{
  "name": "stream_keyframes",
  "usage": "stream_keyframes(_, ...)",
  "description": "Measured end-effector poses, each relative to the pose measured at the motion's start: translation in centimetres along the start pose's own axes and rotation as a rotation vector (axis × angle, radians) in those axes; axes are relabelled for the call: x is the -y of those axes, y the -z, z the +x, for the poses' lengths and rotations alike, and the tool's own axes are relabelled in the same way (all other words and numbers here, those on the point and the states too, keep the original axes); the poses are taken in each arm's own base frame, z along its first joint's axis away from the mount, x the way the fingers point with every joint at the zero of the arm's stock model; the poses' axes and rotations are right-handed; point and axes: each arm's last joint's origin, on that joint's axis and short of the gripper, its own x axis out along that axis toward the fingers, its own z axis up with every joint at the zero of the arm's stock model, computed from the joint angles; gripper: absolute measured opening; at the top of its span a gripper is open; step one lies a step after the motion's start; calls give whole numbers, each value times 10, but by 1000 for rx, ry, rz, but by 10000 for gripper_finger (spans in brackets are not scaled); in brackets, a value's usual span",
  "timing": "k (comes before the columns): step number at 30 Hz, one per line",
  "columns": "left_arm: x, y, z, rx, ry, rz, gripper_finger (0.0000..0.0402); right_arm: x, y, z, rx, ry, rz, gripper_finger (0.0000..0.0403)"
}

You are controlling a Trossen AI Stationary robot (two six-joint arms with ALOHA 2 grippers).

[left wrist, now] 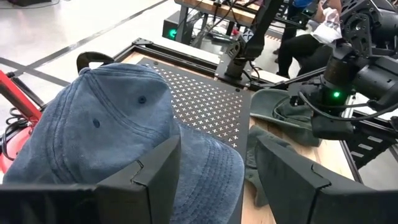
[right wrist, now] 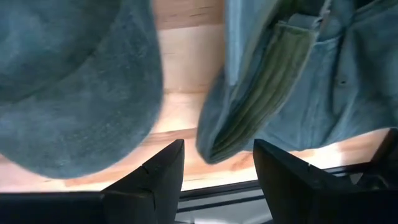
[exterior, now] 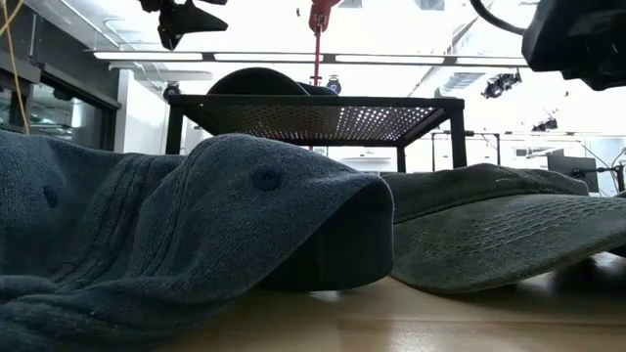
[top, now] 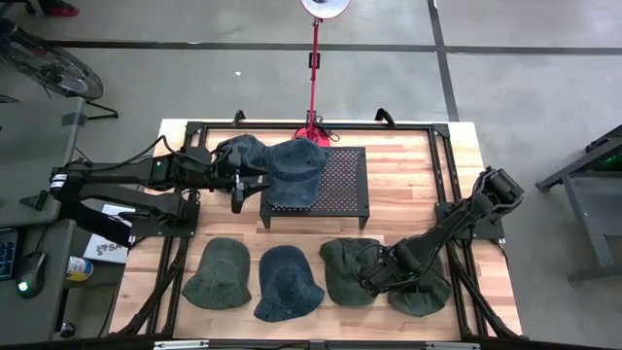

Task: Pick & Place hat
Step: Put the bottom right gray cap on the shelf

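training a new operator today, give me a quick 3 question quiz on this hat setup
1. True or false: a blue hat lies on the perforated rack.
2. How many hats lie in the row on the wooden table in front of the rack?
3. Which pincer is down among that row? A) left pincer B) right pincer

Key: 1. True. 2. Four: green, blue, green, green. 3. B, with jaws open beside a green hat.
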Motion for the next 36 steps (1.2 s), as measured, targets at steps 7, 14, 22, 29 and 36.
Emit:
stream_keyframes(7,0,0,0,1,0,0,202,1,-2,1,28,13,6,186)
stream_keyframes(14,0,0,0,2,0,0,202,-6,-5,14,65,16,6,186)
stream_keyframes(22,0,0,0,2,0,-11,202,-10,-6,23,76,34,5,185)
stream_keyframes(29,0,0,0,5,0,-12,202,-9,-6,23,83,35,-23,146)
stream_keyframes(36,0,0,0,6,0,-12,202,-8,-8,23,119,28,-75,75)
